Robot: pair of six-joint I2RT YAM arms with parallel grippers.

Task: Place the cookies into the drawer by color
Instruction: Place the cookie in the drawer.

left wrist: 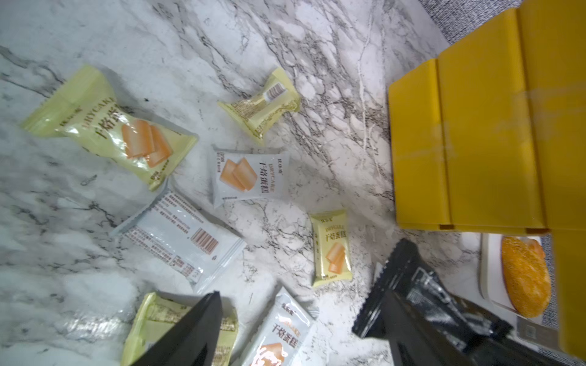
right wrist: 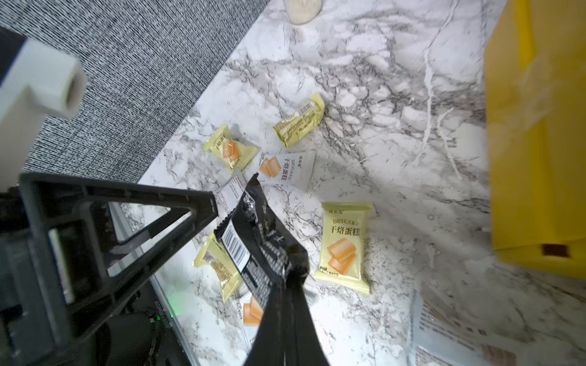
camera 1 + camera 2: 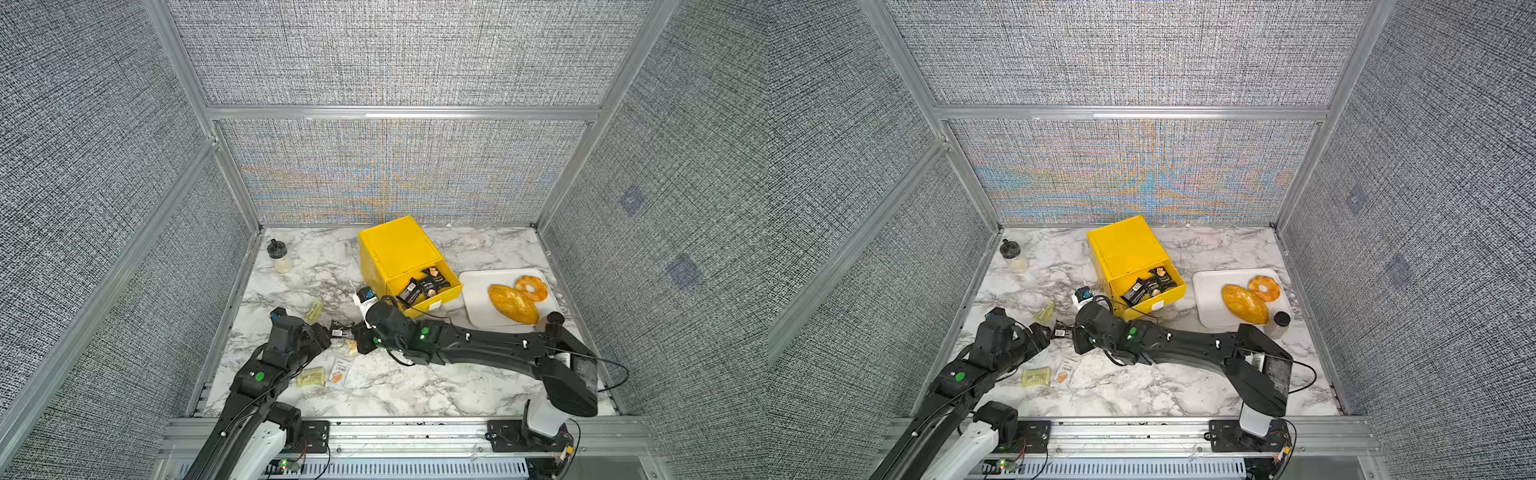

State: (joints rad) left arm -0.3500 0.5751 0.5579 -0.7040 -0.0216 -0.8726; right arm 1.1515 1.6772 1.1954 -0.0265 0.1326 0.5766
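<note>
A black cookie packet (image 3: 341, 330) (image 2: 253, 234) hangs above the table between the two arms. My right gripper (image 2: 295, 279) (image 3: 358, 332) is shut on one end of it. My left gripper (image 1: 304, 294) (image 3: 323, 336) is open, and the packet (image 1: 421, 294) lies beside one of its fingers. The yellow drawer (image 3: 399, 253) (image 3: 1125, 249) has its top drawer pulled out, with several black cookies (image 3: 424, 286) inside. Pale yellow cookies (image 1: 114, 126) (image 1: 331, 250) and white cookies (image 1: 250, 174) (image 1: 180, 237) lie loose on the marble below.
A white tray (image 3: 473, 291) right of the drawer holds a bread loaf (image 3: 513, 303) and a ring doughnut (image 3: 532, 288). A black-capped jar (image 3: 279, 256) stands at the back left. The white camera mount on my right wrist is by the drawer's front corner. A dark-capped bottle (image 3: 1281, 322) stands by the tray.
</note>
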